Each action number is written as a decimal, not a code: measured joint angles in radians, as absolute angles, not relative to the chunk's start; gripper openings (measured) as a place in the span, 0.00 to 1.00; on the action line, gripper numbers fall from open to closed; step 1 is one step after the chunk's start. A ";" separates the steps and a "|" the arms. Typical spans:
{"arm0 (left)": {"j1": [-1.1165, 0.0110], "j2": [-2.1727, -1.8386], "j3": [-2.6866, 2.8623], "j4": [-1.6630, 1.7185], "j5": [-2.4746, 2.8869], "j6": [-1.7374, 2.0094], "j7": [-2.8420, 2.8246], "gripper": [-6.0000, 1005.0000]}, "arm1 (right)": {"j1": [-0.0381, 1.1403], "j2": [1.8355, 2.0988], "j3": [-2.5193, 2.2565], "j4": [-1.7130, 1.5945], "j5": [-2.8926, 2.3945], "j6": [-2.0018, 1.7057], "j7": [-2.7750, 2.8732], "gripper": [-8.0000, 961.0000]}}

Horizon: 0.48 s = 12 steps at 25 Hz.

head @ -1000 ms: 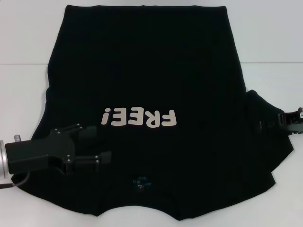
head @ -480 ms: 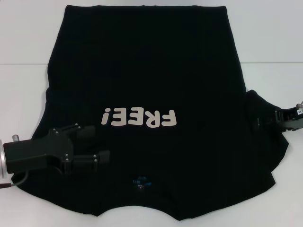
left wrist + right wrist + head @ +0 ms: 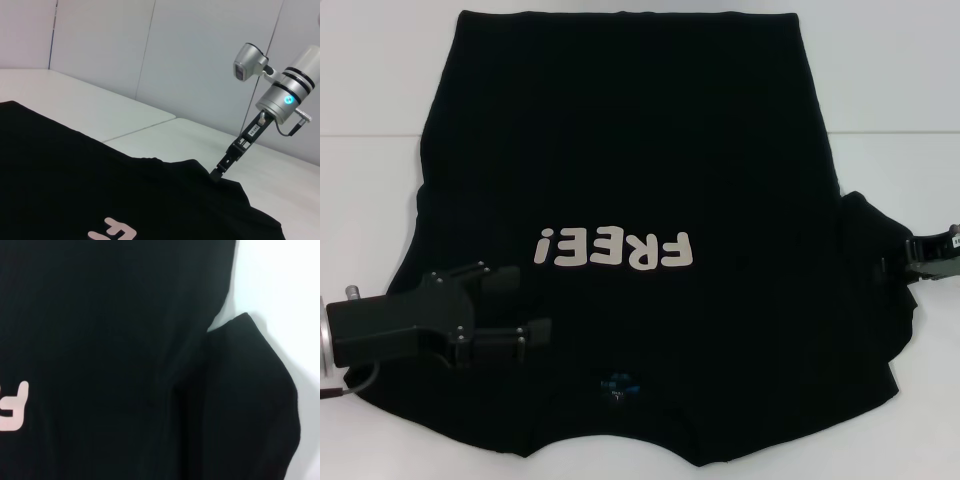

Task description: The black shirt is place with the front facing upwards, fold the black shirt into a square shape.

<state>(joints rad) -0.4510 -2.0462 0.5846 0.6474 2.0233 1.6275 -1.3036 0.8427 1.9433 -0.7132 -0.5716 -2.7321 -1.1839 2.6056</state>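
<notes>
Because the task calls for a square fold, the shirt (image 3: 630, 200) lies spread flat on the white table (image 3: 890, 80), front up, with the pale "FREE!" lettering (image 3: 616, 249) reading upside-down from the head view and the blue neck label (image 3: 617, 384) at the near edge. The collar is therefore nearest the robot and the hem farthest off. On the left side the sleeve appears already turned in over the body — its outline cannot be separated from the rest of the black cloth, so this is a judgement only.

The left gripper (image 3: 525, 305) is held up over the shirt's near-left part, between the lettering and the left edge. Its two fingers stand apart with a clear gap, and nothing is seen held between them. Whether the lower finger touches the cloth cannot be told.

The right gripper (image 3: 912, 255) is at the tip of the right sleeve (image 3: 880, 290), which juts out past the body onto the table. From the left wrist view the fingertips (image 3: 218, 172) meet the cloth where it rises to a small peak — this suggests a pinch on the sleeve edge, though the fingers are too small and dark to confirm how far they are closed.

The likely purpose is to carry that sleeve inward across the body. The loose cloth may bunch rather than lie flat.
</notes>
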 joint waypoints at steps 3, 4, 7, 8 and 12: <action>-0.451 -2.046 0.584 0.647 2.023 1.628 -1.304 0.93 | 0.841 1.943 -0.713 -0.571 -2.736 -1.184 2.608 0.39; -0.451 -2.046 0.584 0.647 2.023 1.628 -1.304 0.93 | 0.840 1.943 -0.713 -0.571 -2.740 -1.184 2.610 0.37; -0.450 -2.046 0.584 0.647 2.023 1.627 -1.304 0.93 | 0.839 1.942 -0.713 -0.571 -2.754 -1.184 2.618 0.30; -0.450 -2.046 0.584 0.647 2.023 1.627 -1.304 0.93 | 0.839 1.942 -0.713 -0.571 -2.757 -1.184 2.619 0.28; -0.448 -2.045 0.584 0.647 2.023 1.628 -1.304 0.93 | 0.839 1.942 -0.713 -0.571 -2.758 -1.184 2.619 0.19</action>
<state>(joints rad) -0.4481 -2.0451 0.5844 0.6473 2.0233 1.6275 -1.3040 0.8390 1.9417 -0.7133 -0.5706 -2.7584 -1.1843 2.6191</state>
